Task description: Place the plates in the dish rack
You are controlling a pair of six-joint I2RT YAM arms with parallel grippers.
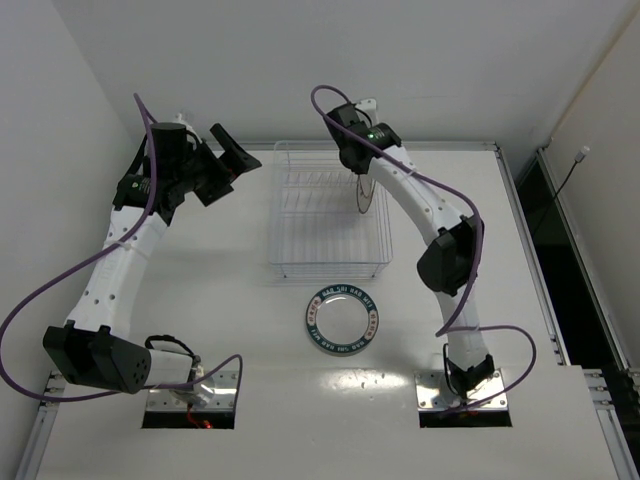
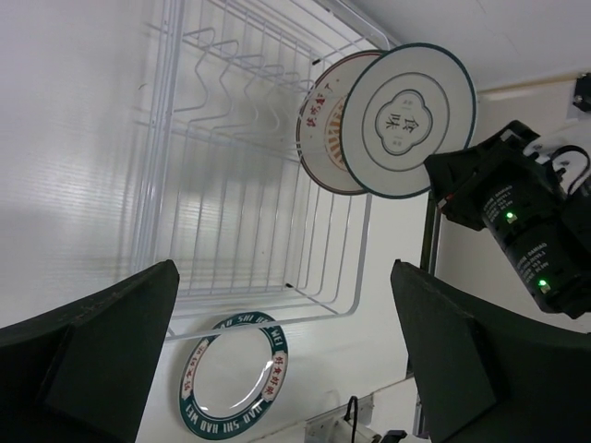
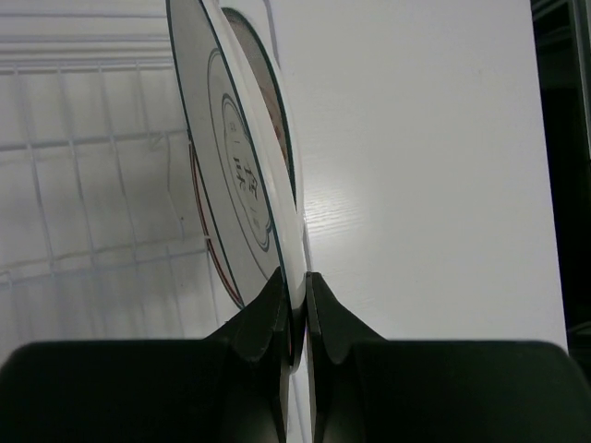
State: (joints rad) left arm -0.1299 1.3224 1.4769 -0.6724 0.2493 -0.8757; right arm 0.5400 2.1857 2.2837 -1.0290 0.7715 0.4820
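The wire dish rack (image 1: 328,215) stands at the table's middle back. My right gripper (image 1: 358,178) is shut on the rim of the white plate with the thin dark rim (image 2: 407,120) and holds it upright over the rack's right end. The right wrist view shows the fingertips (image 3: 275,293) pinching that plate (image 3: 242,198). The plate with the orange-brown band (image 2: 320,129) stands upright in the rack just behind it, partly hidden. The teal lettered plate (image 1: 344,319) lies flat on the table in front of the rack. My left gripper (image 1: 232,172) is open and empty, left of the rack.
The rack's tines (image 2: 242,74) to the left of the two plates hold nothing. The right arm's wrist camera housing (image 2: 522,231) hangs beside the rack's right side. The table's right edge (image 1: 530,250) borders a dark gap.
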